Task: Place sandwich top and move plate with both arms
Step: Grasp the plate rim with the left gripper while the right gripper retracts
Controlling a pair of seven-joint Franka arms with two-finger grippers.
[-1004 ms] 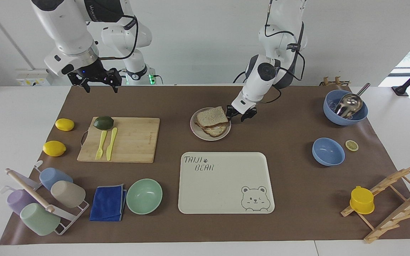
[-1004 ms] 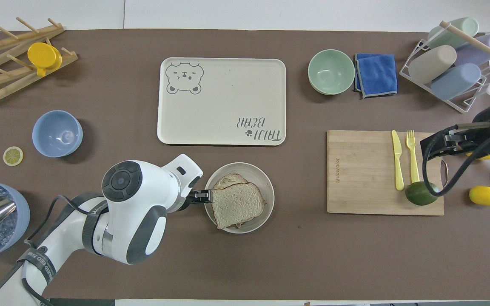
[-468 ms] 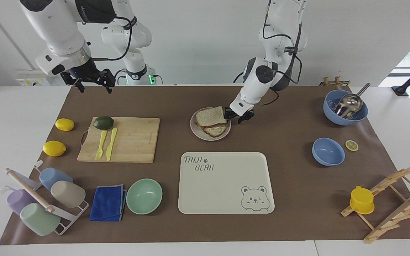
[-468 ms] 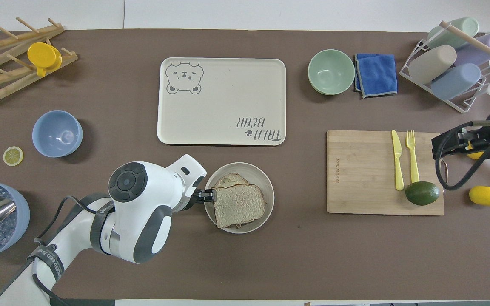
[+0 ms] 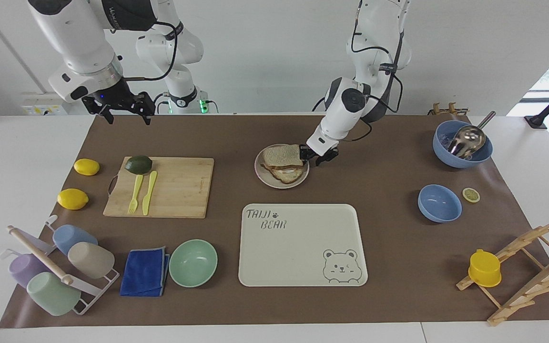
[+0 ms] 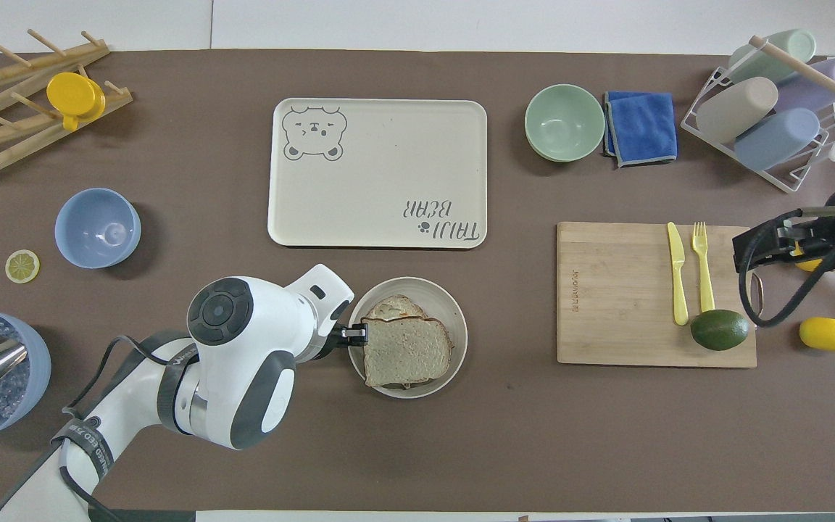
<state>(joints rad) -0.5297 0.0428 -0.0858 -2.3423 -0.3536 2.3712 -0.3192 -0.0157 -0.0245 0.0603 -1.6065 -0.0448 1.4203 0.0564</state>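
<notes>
Lowering flatter than a second earlier, the sandwich top (image 5: 282, 155) now lay on the plate (image 5: 265, 178), the left hand (image 5: 316, 156) closing at its edge, the right hand (image 5: 123, 108) waiting open.

Left gripper (image 5: 318, 157) is low, its arm bent steeply down and fingers (image 6: 356, 334) half open, closing; right gripper (image 5: 123, 113) hangs raised — fingers spread, pointing downward.

Both arms are glossy white, built of rounded jointed segments with dark grey round caps at the joints (one cap shows concentric rings) and black bands near the wrists. Loose black cables loop along each. A silver ring sits above the right gripper (image 5: 123, 110); the left gripper (image 5: 321, 157) is black too.
</notes>
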